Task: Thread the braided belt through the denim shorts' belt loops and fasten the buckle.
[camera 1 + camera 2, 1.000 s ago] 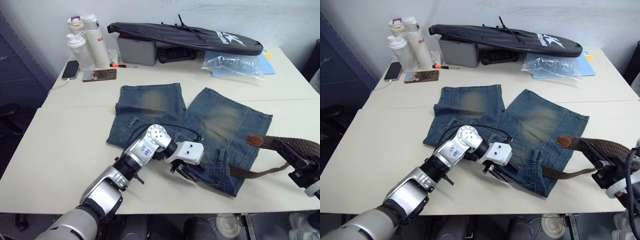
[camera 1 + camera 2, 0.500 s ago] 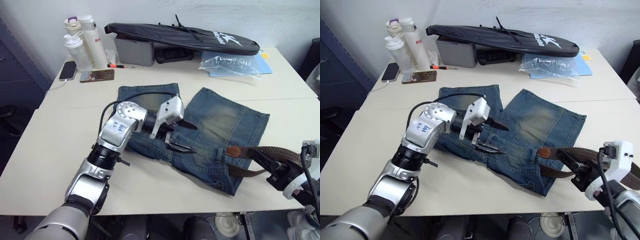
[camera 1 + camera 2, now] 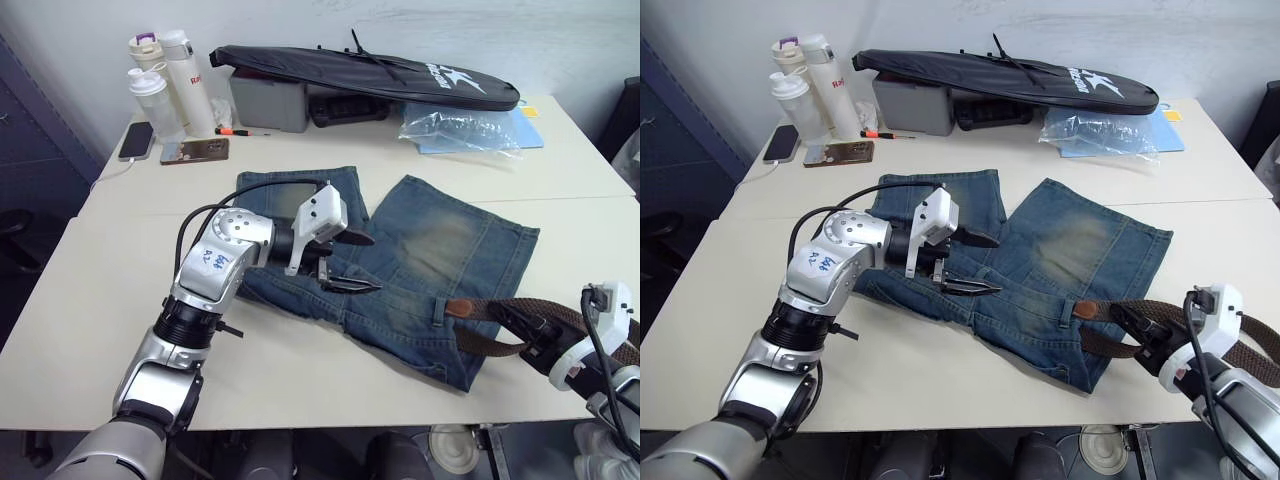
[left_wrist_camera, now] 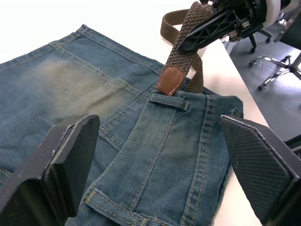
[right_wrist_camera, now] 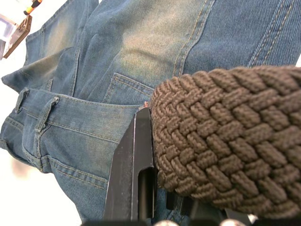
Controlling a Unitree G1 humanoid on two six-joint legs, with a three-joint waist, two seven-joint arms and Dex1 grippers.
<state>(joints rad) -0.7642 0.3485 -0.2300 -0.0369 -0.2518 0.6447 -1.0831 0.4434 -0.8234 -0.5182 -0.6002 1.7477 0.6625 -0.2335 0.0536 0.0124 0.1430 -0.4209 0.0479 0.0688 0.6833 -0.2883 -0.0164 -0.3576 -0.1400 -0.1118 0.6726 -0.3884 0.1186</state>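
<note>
1. Where the shorts lie flat on the white table, the waistband faces the robot and the legs point away.
2. The left gripper hangs over the middle of the shorts, fingers spread wide apart, holding nothing.
3. The right gripper sits at the near right edge of the table, its fingers clamped on the belt (the woven strap is pinched just behind the leather tip).
4. The belt's tan leather tip rests on the waistband, just beside a belt loop; whether the tip touches the loop cannot be told.
5. The rest of the belt trails off the table's right side; a second length of it curves under the gripper.
6. At the far end of the table stand bottles, a phone and a long black bag.
</note>
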